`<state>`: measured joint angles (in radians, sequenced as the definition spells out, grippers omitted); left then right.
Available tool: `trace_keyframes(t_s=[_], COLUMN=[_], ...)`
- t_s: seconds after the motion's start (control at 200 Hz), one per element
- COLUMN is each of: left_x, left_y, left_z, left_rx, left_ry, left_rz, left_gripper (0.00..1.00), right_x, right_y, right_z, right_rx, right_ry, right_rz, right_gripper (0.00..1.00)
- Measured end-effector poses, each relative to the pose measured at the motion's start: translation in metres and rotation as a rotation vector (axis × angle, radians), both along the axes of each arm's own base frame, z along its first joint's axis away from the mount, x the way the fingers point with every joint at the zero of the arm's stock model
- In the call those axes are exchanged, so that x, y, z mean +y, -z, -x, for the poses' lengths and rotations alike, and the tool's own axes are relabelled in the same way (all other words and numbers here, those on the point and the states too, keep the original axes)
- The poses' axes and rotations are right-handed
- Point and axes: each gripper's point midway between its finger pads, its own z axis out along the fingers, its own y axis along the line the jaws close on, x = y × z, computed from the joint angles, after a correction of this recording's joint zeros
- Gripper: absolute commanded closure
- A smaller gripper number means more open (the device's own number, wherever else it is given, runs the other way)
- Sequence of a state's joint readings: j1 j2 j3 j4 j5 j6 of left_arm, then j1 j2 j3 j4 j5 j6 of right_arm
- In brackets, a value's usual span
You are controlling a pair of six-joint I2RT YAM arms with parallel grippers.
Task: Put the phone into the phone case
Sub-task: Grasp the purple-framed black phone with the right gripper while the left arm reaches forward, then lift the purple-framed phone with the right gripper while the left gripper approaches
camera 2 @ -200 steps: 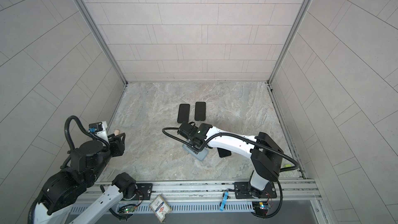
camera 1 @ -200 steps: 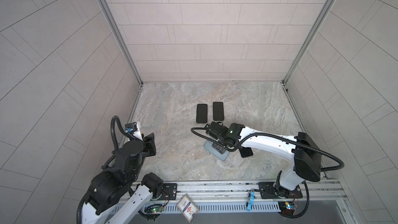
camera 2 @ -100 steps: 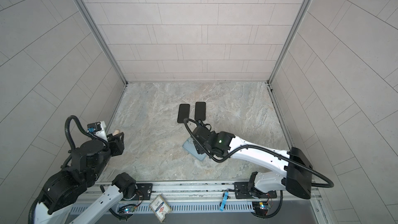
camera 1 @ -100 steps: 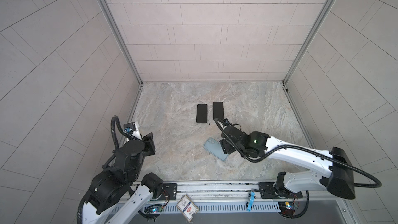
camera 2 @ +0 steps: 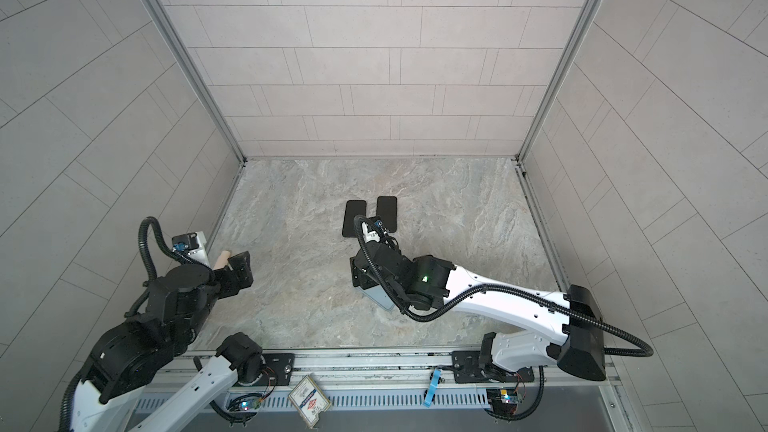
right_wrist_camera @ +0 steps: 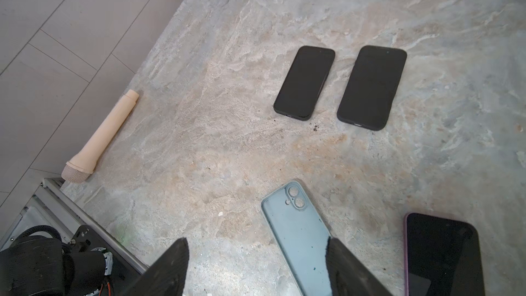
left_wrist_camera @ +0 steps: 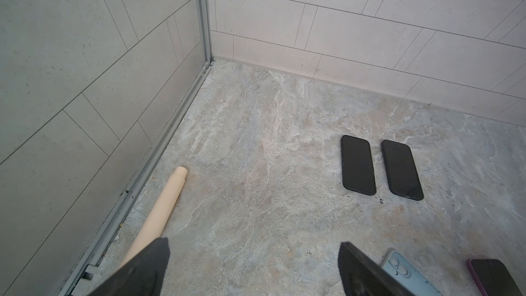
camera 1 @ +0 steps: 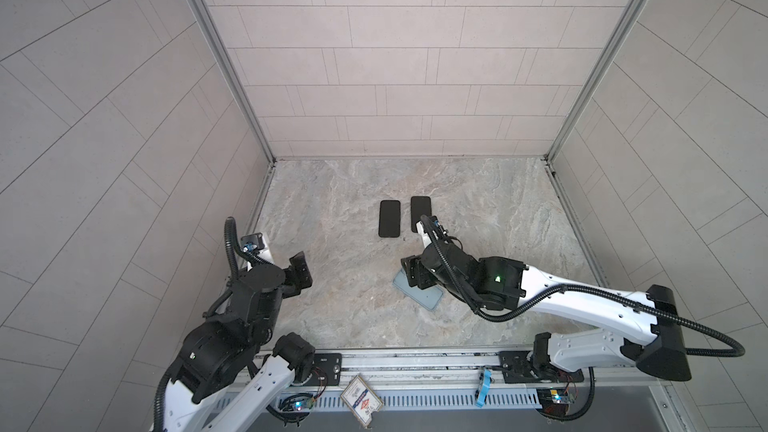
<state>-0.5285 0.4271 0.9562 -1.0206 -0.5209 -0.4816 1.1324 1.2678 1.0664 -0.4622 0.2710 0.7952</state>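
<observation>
Lifted since a second ago, my right fingers (right_wrist_camera: pixel 170 269) hang spread and empty over the case (right_wrist_camera: pixel 299 240), beside the purple phone (right_wrist_camera: pixel 444 254), while my left fingers (left_wrist_camera: pixel 148 266) have sprung wide.

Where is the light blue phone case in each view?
Top view: light blue phone case just below centre.
Top view: case just below centre.
Left wrist: case cut by the frame, beside the left gripper.
Right wrist: case beside the purple-edged phone.
Shared landmark: two black phones beyond it.
</observation>
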Motion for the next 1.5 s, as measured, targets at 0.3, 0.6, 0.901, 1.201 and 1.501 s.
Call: trace_keyframes(t_s=[0.3, 0.6, 0.901, 1.201, 1.501], left_x=[0.0, 0.002, -0.009, -0.039, -0.096], left_y=[0.005, 0.004, 0.006, 0.032, 0.042], left_z=[0.0, 0.008, 0.004, -0.02, -0.043], left_rx=[0.01, -0.035, -0.023, 0.157, 0.269], left_ry=[-0.001, 0.014, 0.064, 0.146, 0.304], left_rz=[-0.002, 0.03, 0.04, 0.004, 0.143], left_gripper=[0.0, 0.0, 0.01, 0.01, 0.05], right_x=[-0.03, -0.085, -0.159, -0.175, -0.169], right_y=[0.034, 0.074, 0.089, 0.141, 0.159], right_z=[0.001, -0.024, -0.017, 0.008, -0.006], right_rx=[0.055, 0.185, 0.256, 0.369, 0.514], right_ry=[0.082, 0.411, 0.646, 0.476, 0.28], right_rz=[0.038, -0.029, -0.023, 0.24, 0.434], right_gripper=[0.21, 0.2, 0.13, 0.05, 0.0])
